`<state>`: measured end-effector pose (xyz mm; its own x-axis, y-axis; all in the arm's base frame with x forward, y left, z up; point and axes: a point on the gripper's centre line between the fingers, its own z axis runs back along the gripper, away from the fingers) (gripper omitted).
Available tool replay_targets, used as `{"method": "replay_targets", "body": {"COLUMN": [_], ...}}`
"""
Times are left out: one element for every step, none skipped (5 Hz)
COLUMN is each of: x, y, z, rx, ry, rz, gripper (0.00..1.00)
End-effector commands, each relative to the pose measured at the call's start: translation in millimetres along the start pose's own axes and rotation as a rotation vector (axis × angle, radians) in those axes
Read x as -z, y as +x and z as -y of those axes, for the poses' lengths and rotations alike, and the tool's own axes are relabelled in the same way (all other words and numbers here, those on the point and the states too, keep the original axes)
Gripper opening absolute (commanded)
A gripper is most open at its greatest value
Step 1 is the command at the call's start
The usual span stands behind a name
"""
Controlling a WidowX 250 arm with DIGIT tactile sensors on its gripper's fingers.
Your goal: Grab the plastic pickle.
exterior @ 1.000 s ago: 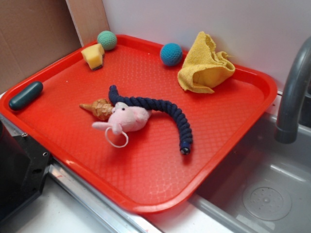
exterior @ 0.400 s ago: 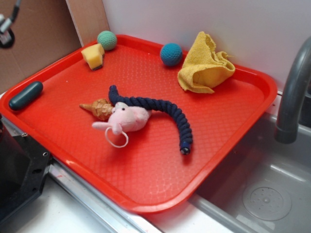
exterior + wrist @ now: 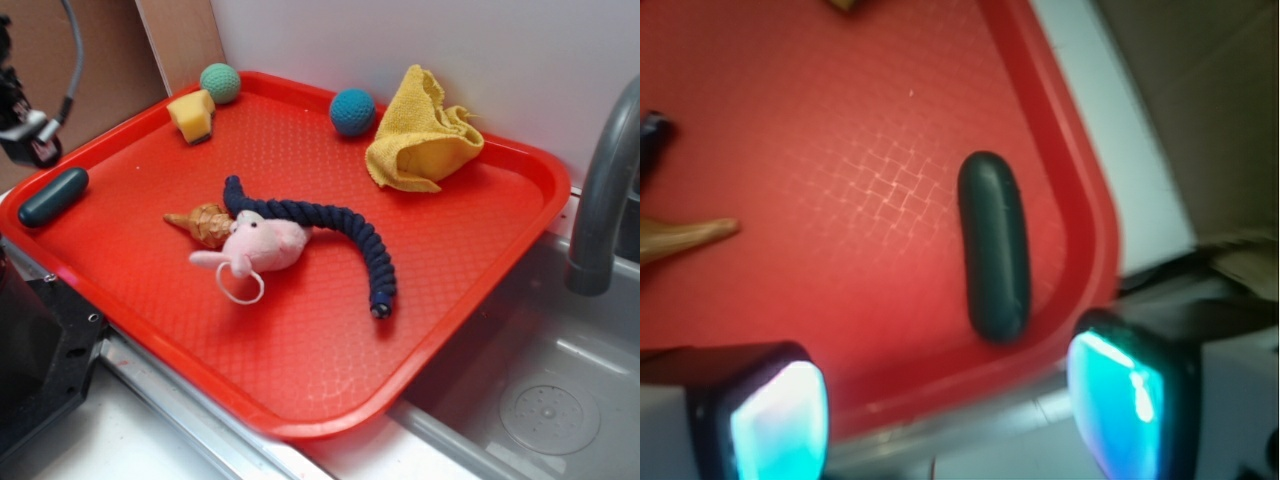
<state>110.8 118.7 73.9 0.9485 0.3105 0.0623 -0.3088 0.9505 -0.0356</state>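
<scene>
The plastic pickle is a dark teal-green capsule lying in the left corner of the red tray, close against the rim. My gripper hangs above and just left of it at the left edge of the exterior view. In the wrist view its two glowing pads stand wide apart with nothing between them, and the pickle lies ahead of the gap, nearer the right pad.
On the tray lie a navy braided rope, a pink plush toy, a waffle cone, a yellow wedge, a green ball, a blue ball and a yellow cloth. A sink and faucet are right.
My gripper has come into the exterior view from the upper left and dropped toward the pickle's corner. Nothing on the tray has moved.
</scene>
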Motion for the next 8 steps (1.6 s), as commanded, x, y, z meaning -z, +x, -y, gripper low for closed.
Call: {"method": "replay_targets", "body": {"x": [39,55,52,43,47,51,66,71], "y": [33,32,27,18,18,16,30,29], "z": [1,-4,-4,-8,0,2,13,18], "rx": [0.132,0.147,0.161,0.143,0.174,0.160,0.188,0.218], "ry": [0.050,0.033,0.066,0.045,0.015,0.008,-0.057,0.007], "rz": [-0.045,-0.085,-0.083,-0.028,-0.055,-0.059,-0.102,-0.167], "gripper": [1.00,1.00,1.00,1.00,1.00,0.00,0.00,0.00]}}
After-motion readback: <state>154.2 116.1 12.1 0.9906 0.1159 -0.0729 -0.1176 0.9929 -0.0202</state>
